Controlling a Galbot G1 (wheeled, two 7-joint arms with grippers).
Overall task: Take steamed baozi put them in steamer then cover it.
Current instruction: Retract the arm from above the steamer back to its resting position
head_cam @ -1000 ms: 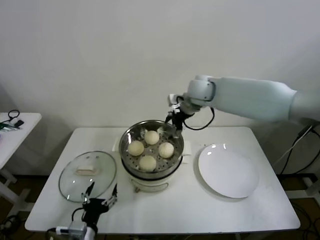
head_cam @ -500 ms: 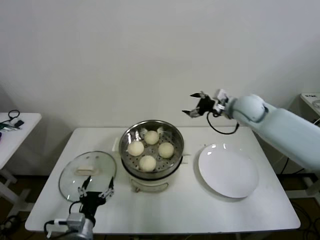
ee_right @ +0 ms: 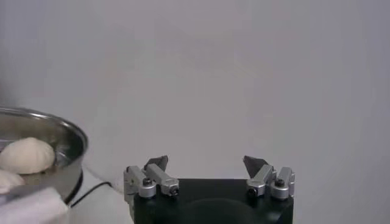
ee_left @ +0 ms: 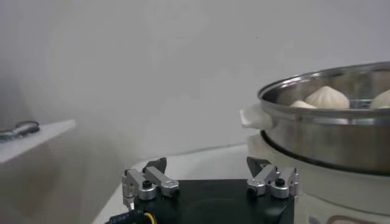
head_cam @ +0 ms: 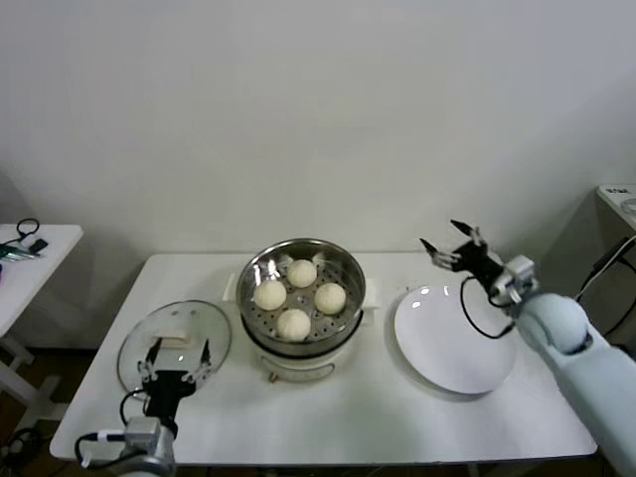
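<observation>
The steel steamer (head_cam: 303, 260) stands mid-table on its white base, uncovered. Four cream baozi (head_cam: 293, 324) lie on its perforated tray. The glass cover (head_cam: 134, 368) lies flat on the table left of the steamer, its cream handle (head_cam: 175, 340) up. My left gripper (head_cam: 177, 358) is open and empty, well above the cover's near part, just short of the handle. My right gripper (head_cam: 443, 238) is open and empty, in the air over the far edge of the white plate. The left wrist view shows the steamer (ee_left: 323, 134) and a baozi (ee_left: 327, 96); the right wrist view shows the steamer (ee_right: 61, 152).
A flat white plate (head_cam: 452, 343) lies right of the steamer. A small side table (head_cam: 25, 243) with dark items stands off to the left. The white table's front edge runs close behind my left gripper.
My right arm has swung away from the steamer's far rim, rightward and down, to above the plate. My left gripper has crept forward over the cover toward its handle.
</observation>
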